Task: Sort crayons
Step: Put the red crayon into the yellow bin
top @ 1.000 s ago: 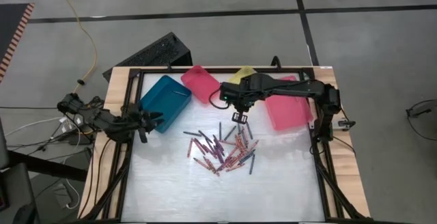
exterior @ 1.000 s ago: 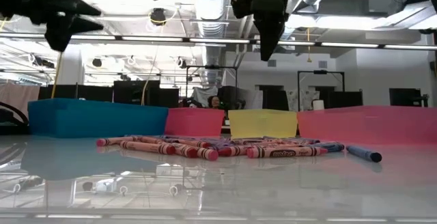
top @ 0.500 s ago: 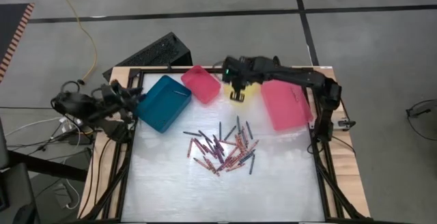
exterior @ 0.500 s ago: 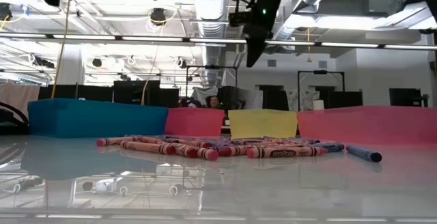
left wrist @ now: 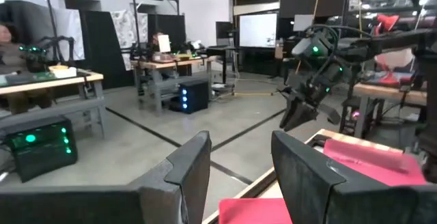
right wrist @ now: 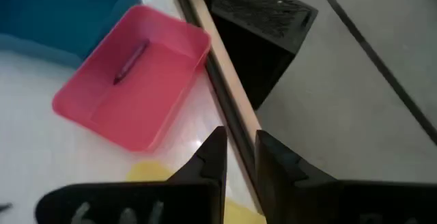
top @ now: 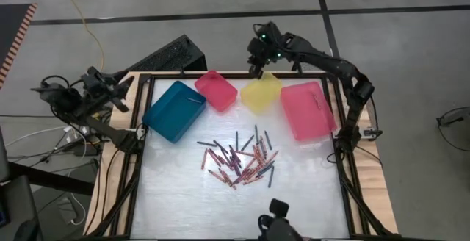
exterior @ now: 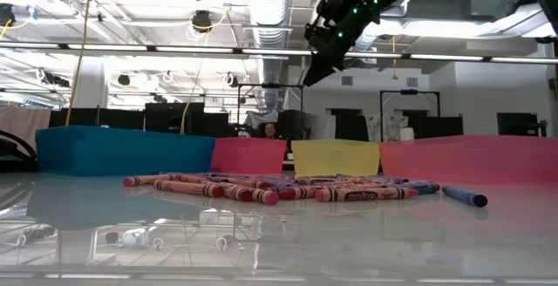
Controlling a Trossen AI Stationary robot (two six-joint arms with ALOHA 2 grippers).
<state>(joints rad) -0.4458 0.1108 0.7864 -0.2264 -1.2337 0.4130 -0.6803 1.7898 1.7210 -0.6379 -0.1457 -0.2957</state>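
- We see a pale, glossy table (top: 294, 204) framed in black rails, on a grey concrete floor; the low view looks into an open workshop with ceiling ducts.
- We count four bins at the far edge: one teal bin (top: 173, 110), a small pink bin (top: 217, 90), a yellow bin (top: 261, 93) and a large pink bin (top: 308, 110).
- The crayons (top: 239, 159) lie flat mid-table, a few dozen, long axes pointing all ways; one crayon (right wrist: 130, 62) lies in the small pink bin.
- The right gripper (top: 255, 70) hangs above the table's far edge beside the yellow bin, fingers slightly parted, pinching nothing visible.
- The left gripper (left wrist: 235, 166) sits off the table's left side, fingers spread.

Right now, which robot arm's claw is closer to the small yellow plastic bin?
The right. The right gripper hangs above the yellow bin's far edge. The left gripper sits off the table's left side, beyond the teal bin.
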